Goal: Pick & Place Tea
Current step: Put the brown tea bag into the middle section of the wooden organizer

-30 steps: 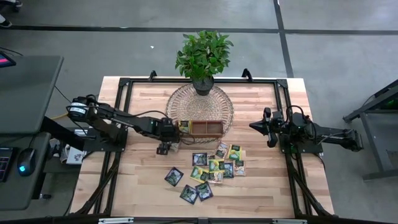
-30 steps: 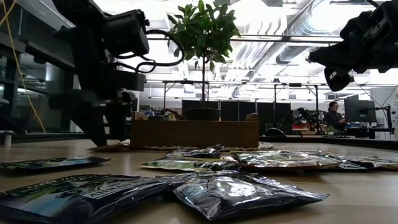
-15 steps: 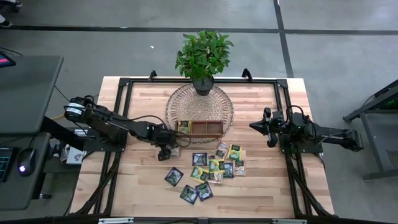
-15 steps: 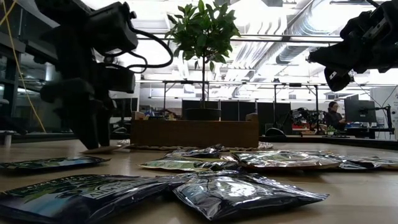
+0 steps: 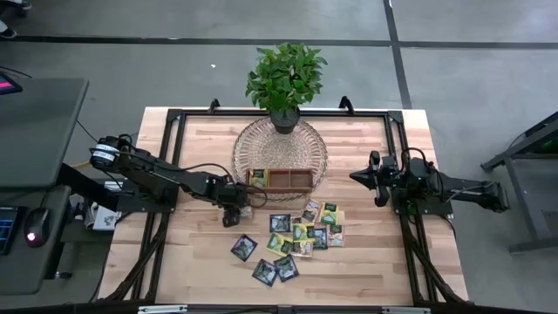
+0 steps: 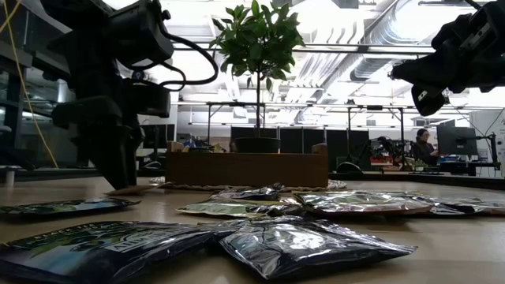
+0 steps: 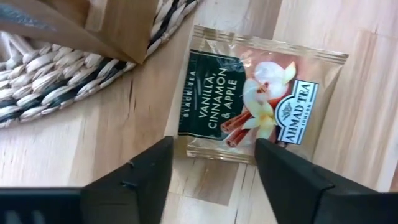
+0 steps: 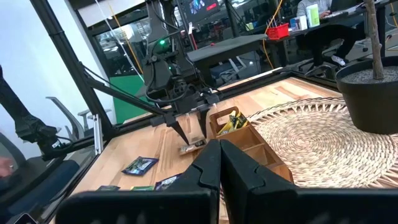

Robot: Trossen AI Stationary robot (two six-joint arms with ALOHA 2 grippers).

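The left gripper (image 7: 211, 163) is down at the table right beside the woven round placemat (image 5: 301, 139), with its two dark fingers (image 7: 146, 168) spread apart on either side of one edge of a flat square tea sachet (image 7: 258, 99), the one with the dark green and tan wrapper printed "Vanilla, Cinnamon & Apple". The sachet lies flat on the light wooden tabletop (image 5: 192, 148), one corner close to the mat's edge. The jaws straddle that edge but I can't see them pinching it, so nothing is gripped.

From above, that left gripper (image 5: 232, 209) sits just off the end of the brown wooden three-compartment tray (image 5: 281, 180), which rests on the placemat and has a yellow sachet standing in its end compartment (image 5: 258, 178). The rest of the tea, a scatter of yellow-green and dark sachets (image 5: 301, 234), lies on the table in front of the tray, some overlapping.

The right gripper (image 5: 356, 177) hangs above the table off to the right side, well away from the tea, fingers pressed together, holding nothing. A potted green plant (image 5: 285, 78) stands at the back of the mat.
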